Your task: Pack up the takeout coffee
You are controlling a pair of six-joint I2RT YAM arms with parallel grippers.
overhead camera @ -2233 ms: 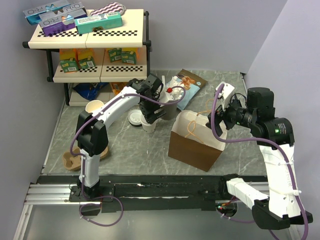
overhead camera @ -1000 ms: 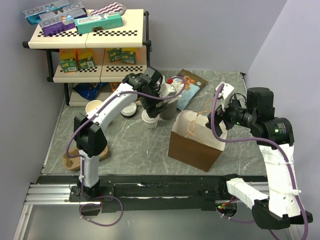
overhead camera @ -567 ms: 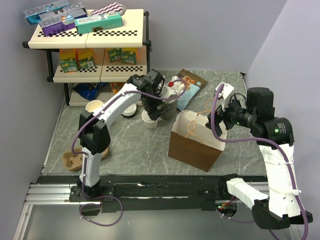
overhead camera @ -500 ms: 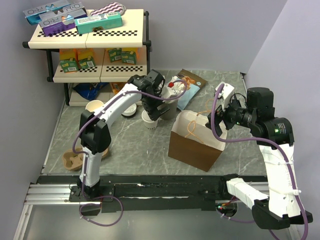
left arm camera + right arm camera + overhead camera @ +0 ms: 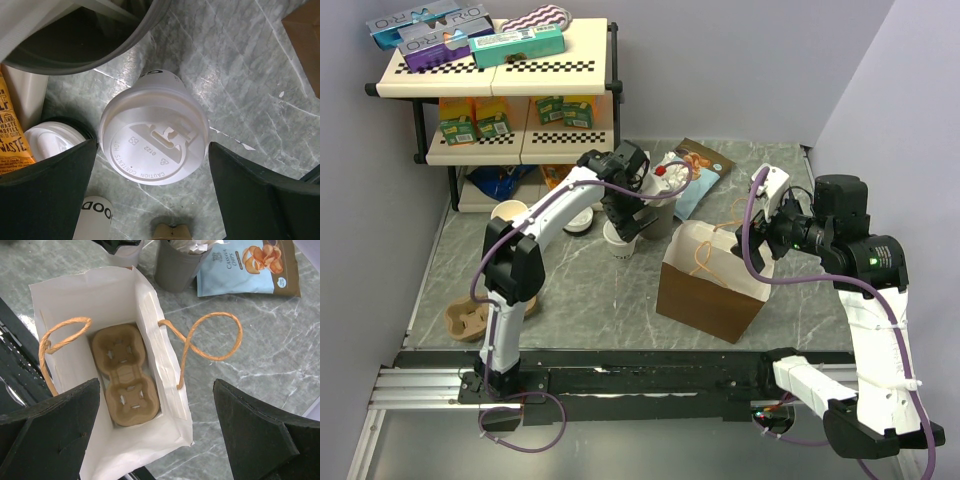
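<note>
Grey straw holder [image 5: 70,42], loose lid [image 5: 47,142] crowd takeout coffee [image 5: 152,137] — bag [image 5: 705,285] near.

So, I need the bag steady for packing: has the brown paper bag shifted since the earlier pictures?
No. The brown paper bag stands where it did, its near corner just as close to the black rail.

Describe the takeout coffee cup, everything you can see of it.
The takeout coffee is a small off-white paper cup under a round white plastic sip lid with embossed caution lettering and a moulded sip opening. It stands upright on the grey marbled table, close to the grey straw holder and a loose white lid. The left gripper straddles it, jaws open on either side of the lid. Whether they touch it cannot be told.
</note>
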